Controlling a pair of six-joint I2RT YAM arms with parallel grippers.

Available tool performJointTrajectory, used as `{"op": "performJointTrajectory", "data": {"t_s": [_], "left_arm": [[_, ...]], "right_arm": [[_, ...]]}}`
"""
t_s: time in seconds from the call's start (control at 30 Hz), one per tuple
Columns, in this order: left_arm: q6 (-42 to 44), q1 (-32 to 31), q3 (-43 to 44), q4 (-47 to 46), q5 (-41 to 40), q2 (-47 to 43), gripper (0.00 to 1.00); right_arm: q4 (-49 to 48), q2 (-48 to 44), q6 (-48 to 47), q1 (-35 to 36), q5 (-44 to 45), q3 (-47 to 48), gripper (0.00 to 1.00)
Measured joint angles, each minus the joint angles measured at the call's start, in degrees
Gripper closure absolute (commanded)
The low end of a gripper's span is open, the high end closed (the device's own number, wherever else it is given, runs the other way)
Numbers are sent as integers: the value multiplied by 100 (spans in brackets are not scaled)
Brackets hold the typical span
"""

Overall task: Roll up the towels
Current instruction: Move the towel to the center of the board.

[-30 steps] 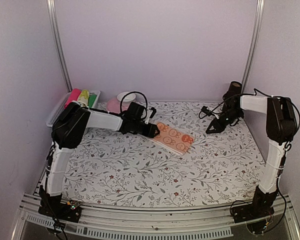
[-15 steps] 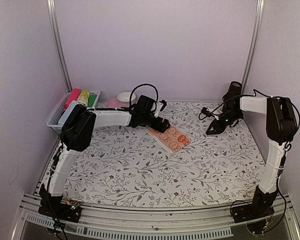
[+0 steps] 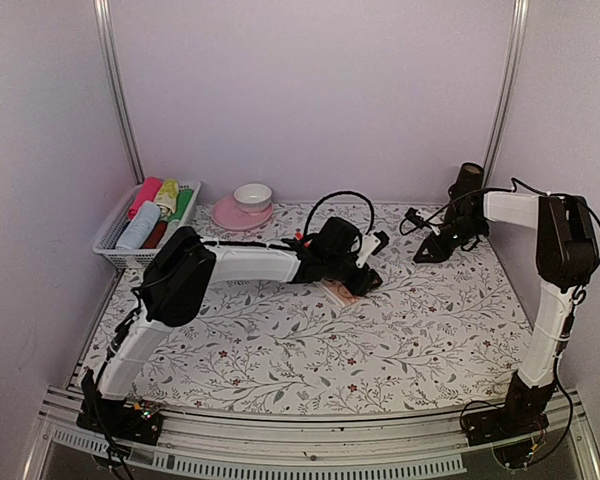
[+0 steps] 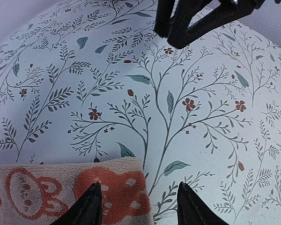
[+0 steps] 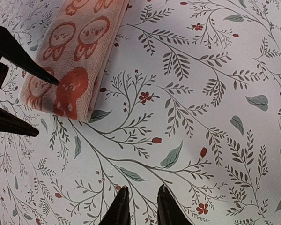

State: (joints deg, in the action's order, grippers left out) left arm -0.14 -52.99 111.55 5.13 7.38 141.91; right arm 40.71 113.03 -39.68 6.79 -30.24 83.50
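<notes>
The peach-orange towel [image 5: 77, 56] lies flat on the floral sheet as a long folded strip with bunny prints. In the top view only its right end [image 3: 342, 292] shows, under my left arm. My left gripper [image 4: 139, 206] [image 3: 368, 280] is open at that end, with one fingertip [image 4: 91, 206] over the towel's corner [image 4: 112, 187] and the other over bare sheet. My right gripper [image 5: 141, 200] [image 3: 418, 258] hovers to the right of the towel, clear of it. Its jaws stand a narrow gap apart with nothing between them. A pale blue rolled cloth [image 3: 138, 228] lies in the basket.
A white basket [image 3: 108, 232] with coloured rolls stands at the back left. Beside it a white bowl [image 3: 252, 195] sits on a pink plate [image 3: 228, 214]. The cell walls and two metal posts close in the back and sides.
My left arm has swept to the right along the peach towel, from its left end to its right end, and now covers most of it. The right arm has barely moved.
</notes>
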Motion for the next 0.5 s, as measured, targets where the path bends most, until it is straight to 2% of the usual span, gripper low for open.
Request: {"op": "performJointTrajectory", "data": {"t_s": [0.3, 0.5], "left_arm": [[59, 166, 164, 7, -81, 337, 47], [87, 164, 197, 22, 35, 400, 56]], "right_arm": [[-13, -7, 4, -48, 2, -9, 80], [-17, -7, 2, -48, 4, -33, 80]]}}
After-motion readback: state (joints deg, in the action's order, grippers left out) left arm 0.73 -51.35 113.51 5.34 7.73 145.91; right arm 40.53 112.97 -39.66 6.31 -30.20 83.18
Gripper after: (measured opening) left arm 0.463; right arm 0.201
